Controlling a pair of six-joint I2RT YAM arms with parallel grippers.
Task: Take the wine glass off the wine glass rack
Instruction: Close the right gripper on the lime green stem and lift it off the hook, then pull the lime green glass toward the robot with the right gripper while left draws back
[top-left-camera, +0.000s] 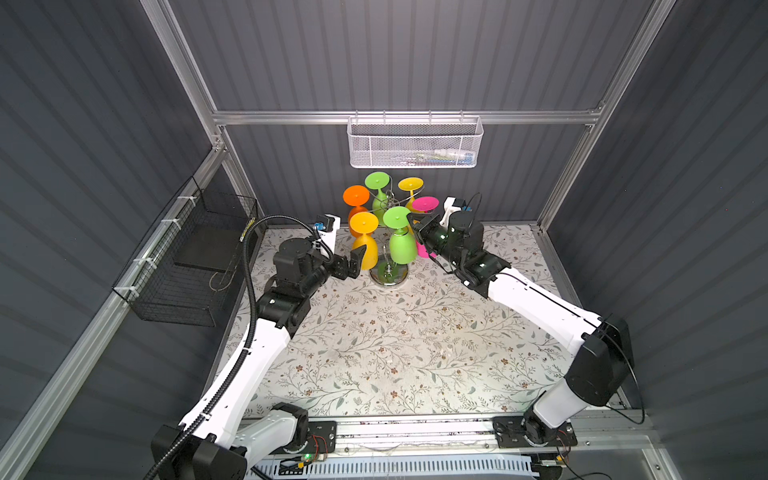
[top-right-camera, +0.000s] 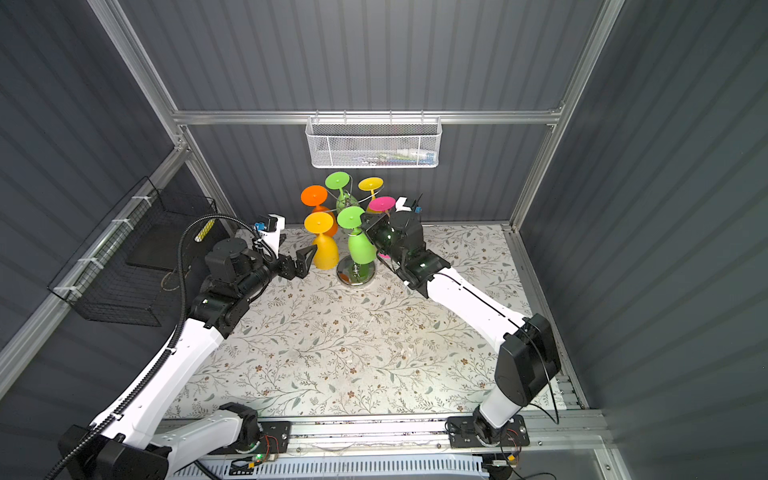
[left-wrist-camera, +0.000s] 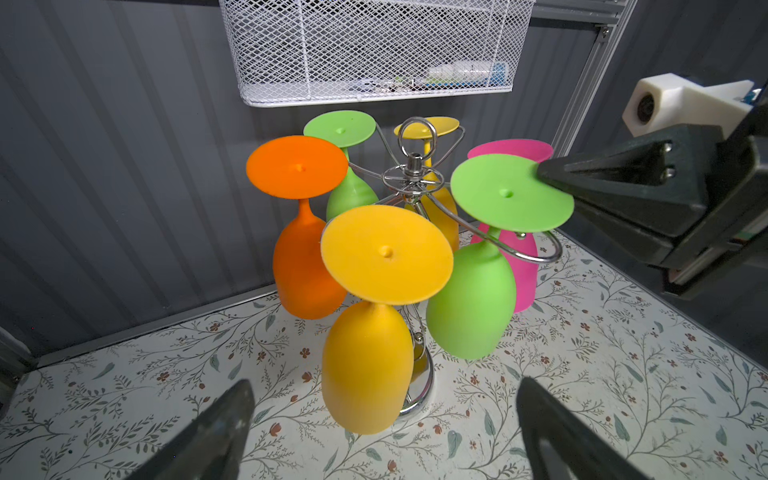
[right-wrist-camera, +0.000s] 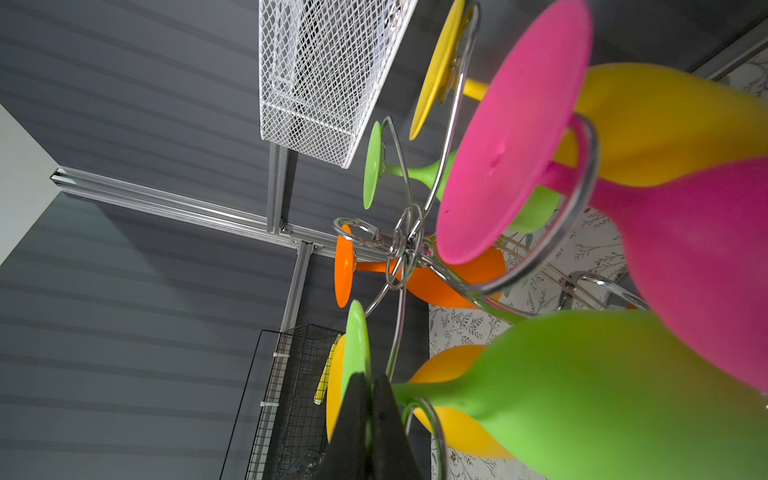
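Right arm reaches forward, right gripper (right-wrist-camera: 370, 386) pinching the foot of the green wine glass (top-left-camera: 402, 246); left gripper (top-left-camera: 358, 257) gapes. Glass hangs vertical, bowl down.

We find the near and middle stretch of the table (top-left-camera: 395, 353) bare, so a gripper can pass freely there between the two arms. At the far middle stands the wine glass rack (top-left-camera: 390, 274), its six hanging glasses crowded round the stem with little room between the bowls. The right gripper (top-left-camera: 411, 219), pinched on the foot rim of the near green wine glass (top-left-camera: 401, 247), blocks the rack's right side, and the pink glass (top-left-camera: 425, 203) hangs just behind it. The left gripper (top-left-camera: 358, 255), jaws spread wide, sits just beside the amber glass (top-left-camera: 363, 223) on the near left. The white mesh basket (top-left-camera: 413, 145) hangs on the far wall above the rack. The black wire basket (top-left-camera: 187, 266) lines the left wall.
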